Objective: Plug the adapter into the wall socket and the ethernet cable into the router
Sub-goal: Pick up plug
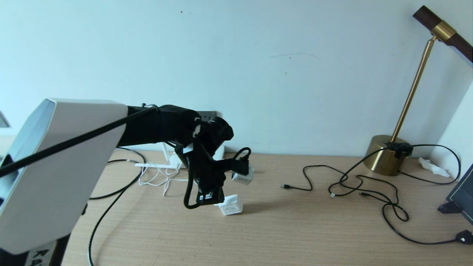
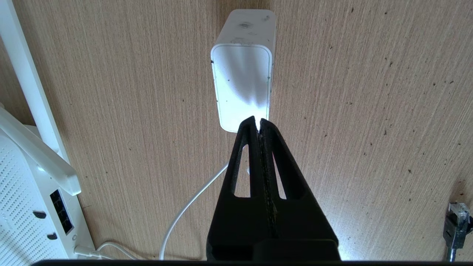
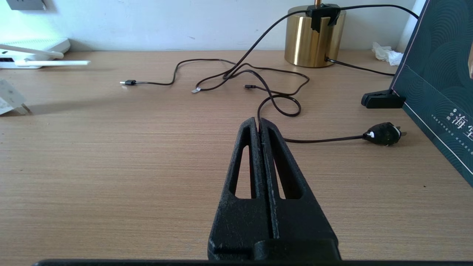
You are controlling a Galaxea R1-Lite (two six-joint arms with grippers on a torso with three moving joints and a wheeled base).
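Observation:
The adapter (image 2: 244, 70), a small white cube with a thin white cord (image 2: 188, 207), lies on the wooden table (image 1: 295, 229). My left gripper (image 2: 257, 121) hovers just over its near edge, shut with nothing between the fingers. To one side is the white router (image 2: 22, 221), with stick antennas and dark ports (image 2: 61, 210). The ethernet cable's plug (image 2: 457, 221) lies on the table on the other side. The dark grey wall socket (image 1: 208, 113) peeks out behind my left arm. My right gripper (image 3: 258, 122) is shut and empty, low over the table's right front part.
A brass lamp base (image 1: 384, 155) stands at the back right. Thin black cables (image 1: 351, 184) trail from it across the table, and a black mains plug (image 1: 465, 236) lies at the right edge. A dark patterned box (image 3: 436, 85) stands at the far right.

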